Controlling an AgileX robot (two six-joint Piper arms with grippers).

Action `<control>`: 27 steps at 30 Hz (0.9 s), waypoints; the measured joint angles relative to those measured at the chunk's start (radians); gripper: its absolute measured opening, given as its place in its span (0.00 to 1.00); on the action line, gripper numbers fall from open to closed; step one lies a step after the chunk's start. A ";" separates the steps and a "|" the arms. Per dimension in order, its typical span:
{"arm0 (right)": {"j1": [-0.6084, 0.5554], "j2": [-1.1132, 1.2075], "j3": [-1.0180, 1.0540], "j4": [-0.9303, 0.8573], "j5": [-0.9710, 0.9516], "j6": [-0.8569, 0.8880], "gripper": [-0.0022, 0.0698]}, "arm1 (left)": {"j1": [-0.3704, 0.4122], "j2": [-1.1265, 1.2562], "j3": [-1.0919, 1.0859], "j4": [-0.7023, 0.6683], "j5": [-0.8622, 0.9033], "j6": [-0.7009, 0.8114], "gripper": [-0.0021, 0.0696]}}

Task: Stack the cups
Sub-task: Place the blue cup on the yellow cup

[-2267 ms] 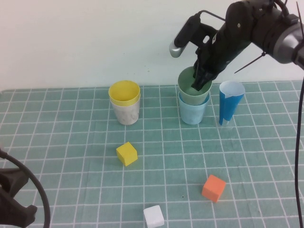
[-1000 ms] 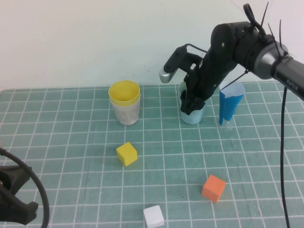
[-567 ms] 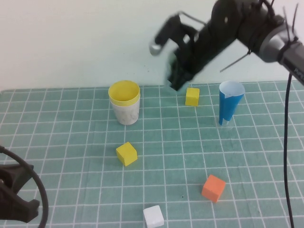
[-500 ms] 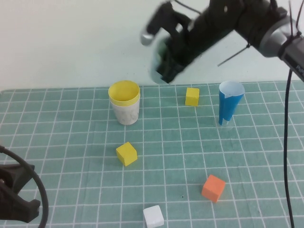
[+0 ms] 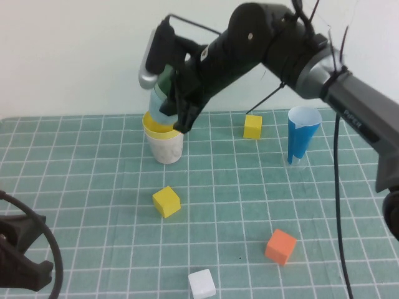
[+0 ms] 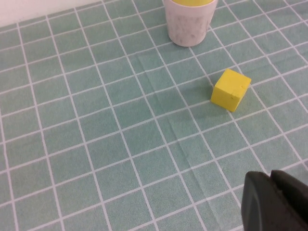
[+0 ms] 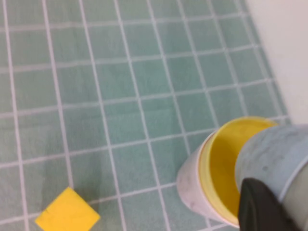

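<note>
Above the yellow cup (image 5: 163,122) — right gripper (image 5: 176,109) pinching light-blue cup (image 5: 159,109); left gripper (image 5: 22,261) unclear.

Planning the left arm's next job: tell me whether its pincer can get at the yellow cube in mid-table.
Probably yes. The left pincer sits parked at the near left table corner, and only bare mat lies between it and the yellow cube. The right pincer is busy holding cups over the yellow cup.

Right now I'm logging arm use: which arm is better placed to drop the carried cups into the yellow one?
The right. Its gripper already holds the blue cup with the green cup nested inside, just above the yellow cup. The left gripper sits high at the table's near edge.
</note>
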 joint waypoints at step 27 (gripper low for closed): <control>0.000 -0.198 0.004 -0.058 0.102 -0.021 0.33 | 0.000 -0.047 0.033 -0.025 -0.070 0.018 0.03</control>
